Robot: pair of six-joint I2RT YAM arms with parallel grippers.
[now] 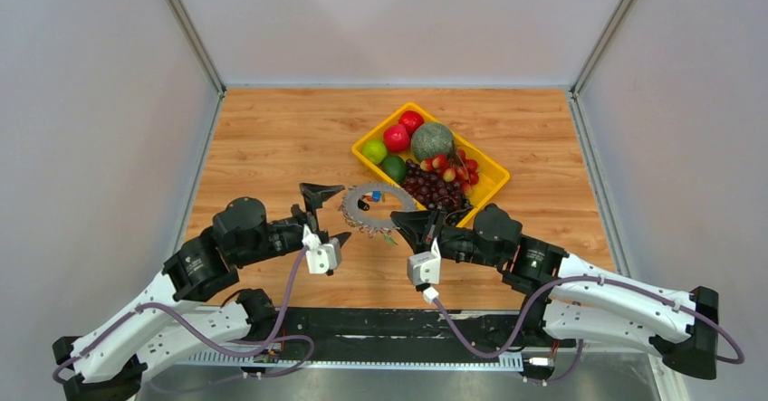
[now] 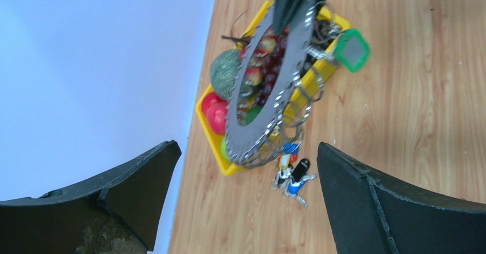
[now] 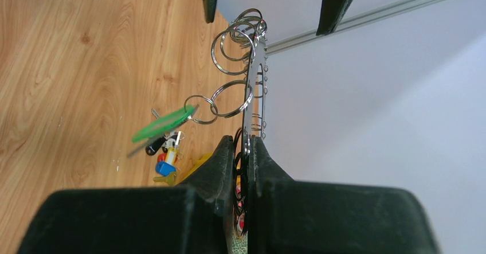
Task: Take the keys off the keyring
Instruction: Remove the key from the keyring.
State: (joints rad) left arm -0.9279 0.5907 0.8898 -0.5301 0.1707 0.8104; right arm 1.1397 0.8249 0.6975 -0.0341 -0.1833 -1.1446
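Above the middle of the desk (image 1: 272, 138), the right hand (image 3: 243, 145) is clamped shut on the rim of the keyring (image 3: 252, 70) and seems to hold it off the wood, with small silver wire rings packed round it like saw teeth. The left hand (image 1: 328, 214) hovers just beside the ring's free side, spread wide and gripping nothing. The pinch looks narrow, so a tug from the left could twist the ring in that grip or pull it out. With the small rings so crowded, the fingers may catch several or slide off. The green tag (image 2: 351, 50) and loose small rings (image 3: 229, 53) dangle where they could snag. A dropped ring would likely land on the coloured-key bunch (image 2: 292, 176) below, and a wide swing could strike the yellow fruit tray (image 1: 496, 176) beyond.
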